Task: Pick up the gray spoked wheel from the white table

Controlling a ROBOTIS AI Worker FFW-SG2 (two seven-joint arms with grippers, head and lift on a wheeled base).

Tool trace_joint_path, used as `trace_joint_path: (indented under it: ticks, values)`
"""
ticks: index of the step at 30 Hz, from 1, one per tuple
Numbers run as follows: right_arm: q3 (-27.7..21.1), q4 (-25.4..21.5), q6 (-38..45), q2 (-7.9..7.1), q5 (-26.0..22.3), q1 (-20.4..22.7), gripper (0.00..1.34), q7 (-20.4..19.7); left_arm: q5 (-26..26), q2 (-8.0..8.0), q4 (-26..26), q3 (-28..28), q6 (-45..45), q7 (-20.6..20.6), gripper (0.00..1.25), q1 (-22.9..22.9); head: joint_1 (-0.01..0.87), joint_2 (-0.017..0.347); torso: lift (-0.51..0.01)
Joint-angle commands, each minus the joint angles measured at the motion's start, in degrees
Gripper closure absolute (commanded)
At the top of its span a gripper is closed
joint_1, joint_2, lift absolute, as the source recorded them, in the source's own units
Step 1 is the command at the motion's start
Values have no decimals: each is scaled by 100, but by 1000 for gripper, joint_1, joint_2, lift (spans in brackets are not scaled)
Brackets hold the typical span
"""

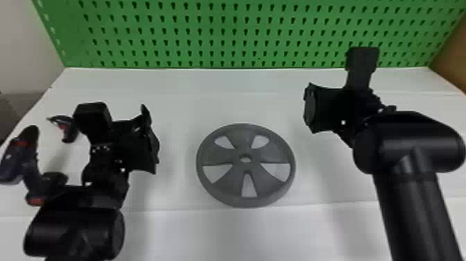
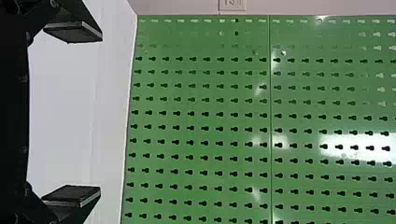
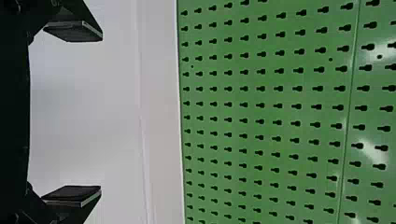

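Observation:
The gray spoked wheel [image 1: 222, 152] lies flat on the white table [image 1: 180, 83], in the middle of the head view. To its left, my left gripper [image 1: 152, 139] stands apart from it. My right gripper [image 1: 309, 109] is off to the wheel's right and farther back, also not touching it. In the left wrist view, the left gripper [image 2: 86, 114] is open, its two pads wide apart with nothing between them. Equally wide, the right gripper [image 3: 86, 114] in the right wrist view is open and holds nothing.
A green perforated panel [image 1: 242, 34] rises along the table's back edge. At the far left, beside the left arm, are dark objects with red parts [image 1: 20, 156]. A brown surface [image 1: 450, 52] borders the back right corner.

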Motion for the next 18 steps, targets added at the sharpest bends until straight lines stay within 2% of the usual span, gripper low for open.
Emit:
trace_joint_path:
  ticks: [1,8,13,15,18]
  values:
    - [-87,-33,925,-101,-259,-367,142,0,1,0,0,-7,0,-4,128,0,765,2,-96]
    - [89,99,2287,-268,-180,-1008,142,0,1,0,0,-25,0,5,128,-8,765,2,-96]
    - [-34,600,3078,-312,-531,-1474,140,0,-8,0,0,-25,9,5,128,-17,765,2,-96]
    - [-175,872,3403,-286,-637,-1641,140,0,-8,0,0,-34,9,5,128,-17,765,2,-96]
    - [-281,1092,3729,-268,-619,-1808,140,0,-17,0,0,-34,18,-4,128,-26,765,2,-96]
